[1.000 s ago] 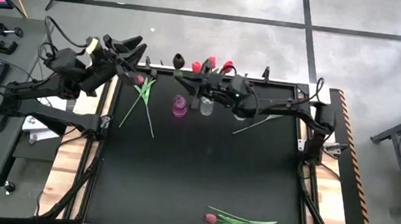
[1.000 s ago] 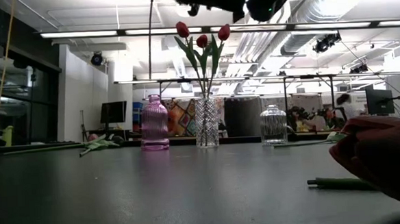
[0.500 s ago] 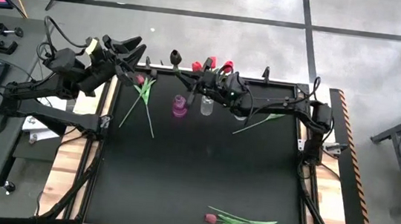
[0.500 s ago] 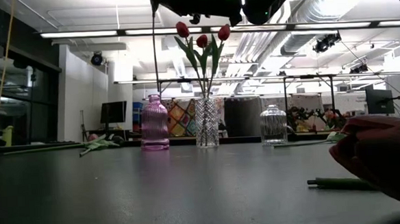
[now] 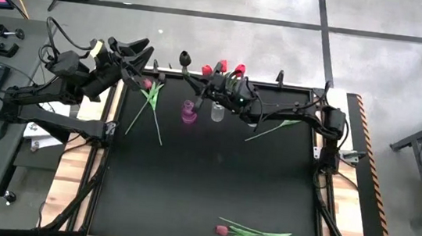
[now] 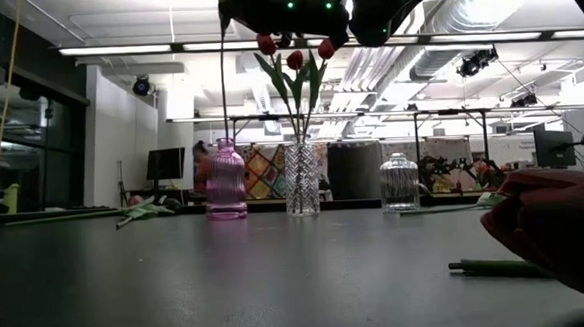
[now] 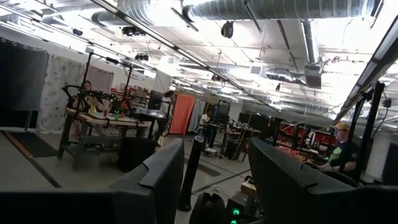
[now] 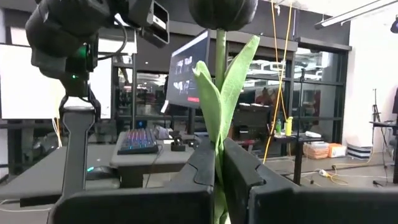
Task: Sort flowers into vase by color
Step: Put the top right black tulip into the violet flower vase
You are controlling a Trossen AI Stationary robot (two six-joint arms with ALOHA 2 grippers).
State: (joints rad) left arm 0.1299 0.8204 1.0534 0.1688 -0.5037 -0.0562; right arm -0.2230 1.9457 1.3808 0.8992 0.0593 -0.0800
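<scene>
Carrying a dark tulip (image 8: 222, 12) upright, the right claw (image 5: 212, 89) is clamped on the green stem, seen plainly in its wrist view with the maroon-black head above the fingers. From above, the claw hangs over the far edge of the tabletop (image 5: 212, 181), just beside the crystal vase (image 6: 301, 179), with the dark head showing past that vase on the pink-vase side.

Done so far, by my reading:
- crystal vase holds three red tulips (image 6: 296, 58), upright.
- pink vase (image 6: 225, 180), beside the crystal vase, has the held dark tulip's stem reaching into its mouth.
- small clear vase (image 6: 399, 182), on the crystal vase's other side, looks empty.

Left to sort:
- a pink tulip (image 5: 150, 96) lying flat on the tabletop, beyond the pink vase from the crystal vase.
- another stem (image 5: 273, 129) lying near the small clear vase; head colour not visible.
- a pink-red tulip (image 5: 255, 234) on the near edge, well apart from all vases.

The left claw (image 5: 128, 49) waits off the tabletop's far corner, raised, fingers apart and holding nothing.

Judgement: roughly half done; reds appear finished, the dark one is in hand and not yet placed, pinks untouched.
</scene>
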